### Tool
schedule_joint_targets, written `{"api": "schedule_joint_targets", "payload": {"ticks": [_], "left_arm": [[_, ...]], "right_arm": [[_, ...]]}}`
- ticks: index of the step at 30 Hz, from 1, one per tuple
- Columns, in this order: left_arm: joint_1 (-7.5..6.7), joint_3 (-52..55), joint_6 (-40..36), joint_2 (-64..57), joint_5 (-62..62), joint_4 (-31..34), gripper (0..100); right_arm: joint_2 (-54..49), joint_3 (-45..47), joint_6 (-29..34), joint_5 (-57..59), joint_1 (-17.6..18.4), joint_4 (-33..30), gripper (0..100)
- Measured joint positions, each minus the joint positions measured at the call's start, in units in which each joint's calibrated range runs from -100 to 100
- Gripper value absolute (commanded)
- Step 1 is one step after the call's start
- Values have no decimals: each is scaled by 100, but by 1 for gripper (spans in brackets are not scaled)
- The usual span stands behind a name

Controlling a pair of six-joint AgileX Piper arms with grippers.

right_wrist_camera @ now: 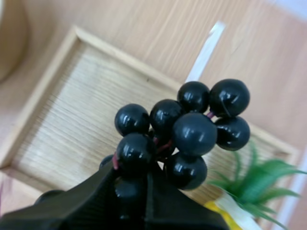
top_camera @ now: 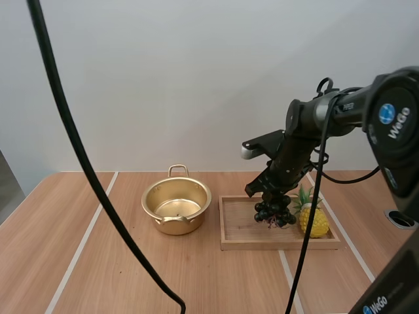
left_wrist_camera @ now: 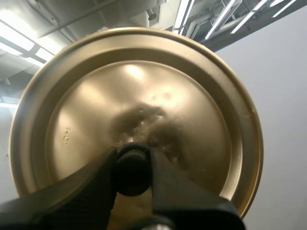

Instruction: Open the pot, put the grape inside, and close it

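Observation:
A gold pot (top_camera: 176, 207) stands open on the table, left of the wooden tray (top_camera: 239, 243). My right gripper (top_camera: 270, 193) is shut on a bunch of dark grapes (top_camera: 274, 212), which hangs just above the tray. In the right wrist view the grapes (right_wrist_camera: 184, 129) are pinched between the fingertips (right_wrist_camera: 132, 191) over the tray (right_wrist_camera: 57, 129). My left gripper (left_wrist_camera: 132, 167) is shut on the black knob (left_wrist_camera: 131, 171) of the gold lid (left_wrist_camera: 144, 96), holding the lid up in the air.
A toy pineapple (top_camera: 311, 216) lies in the right end of the tray, close beside the grapes; its green leaves (right_wrist_camera: 259, 177) show next to the bunch. Bare wooden table with white stripes (top_camera: 85, 242) stretches left of the pot.

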Motion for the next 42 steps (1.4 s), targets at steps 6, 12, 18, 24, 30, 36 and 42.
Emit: {"api": "schedule_joint_targets", "payload": {"ticks": [6,12,18,24,30,36,42], "left_arm": [[0,0,0,0,0,0,0],[0,0,0,0,0,0,0],[0,0,0,-12,0,11,0],[0,0,0,-41,0,130,0],[0,0,10,-72,0,179,0],[0,0,10,-72,0,253,0],[0,0,10,-72,0,286,0]], "right_arm": [[-937,-54,0,427,0,-143,0],[-1395,-669,-201,1358,0,-49,0],[-1452,-1489,-461,2313,58,570,0],[-1452,-1819,-470,2622,562,700,0],[-1183,-2109,-237,2693,1198,737,0],[-695,-2236,-99,2612,1468,821,0],[-228,-2250,-196,2269,1477,943,0]]}}
